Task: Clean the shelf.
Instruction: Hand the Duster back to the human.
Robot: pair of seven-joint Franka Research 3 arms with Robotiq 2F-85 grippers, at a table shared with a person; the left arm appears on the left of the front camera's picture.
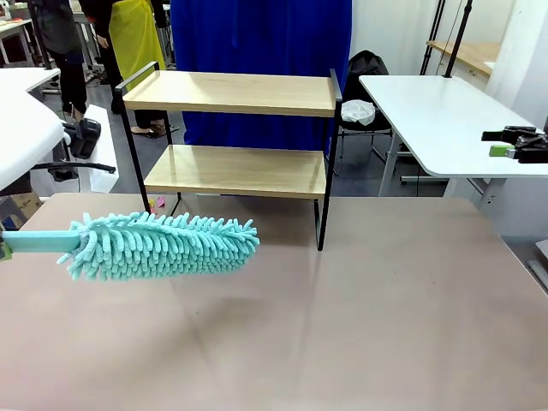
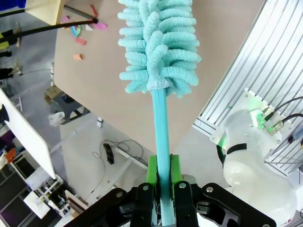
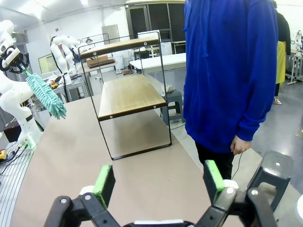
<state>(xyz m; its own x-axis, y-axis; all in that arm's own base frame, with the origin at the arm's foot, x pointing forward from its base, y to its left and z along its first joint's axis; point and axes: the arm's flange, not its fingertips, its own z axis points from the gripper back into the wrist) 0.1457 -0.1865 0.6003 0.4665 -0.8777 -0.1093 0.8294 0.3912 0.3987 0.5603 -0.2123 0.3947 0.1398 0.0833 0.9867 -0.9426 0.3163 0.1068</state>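
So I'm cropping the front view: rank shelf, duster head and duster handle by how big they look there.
1. Shelf
2. Duster head, though it sits nearer the camera
3. Duster handle, partly cut off at the edge

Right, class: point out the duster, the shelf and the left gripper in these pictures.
duster (image 1: 163,246), front view, middle of the fluffy teal head.
shelf (image 1: 231,92), front view, top wood board.
left gripper (image 2: 163,172), left wrist view, between the green pads clamping the handle.

White, rounded robot arm (image 2: 255,156) with a black band and small green lights; black grippers (image 3: 158,189) carry bright green finger pads (image 3: 104,182) (silver screws at the knuckles). Person (image 3: 227,71) wears a blue hoodie.
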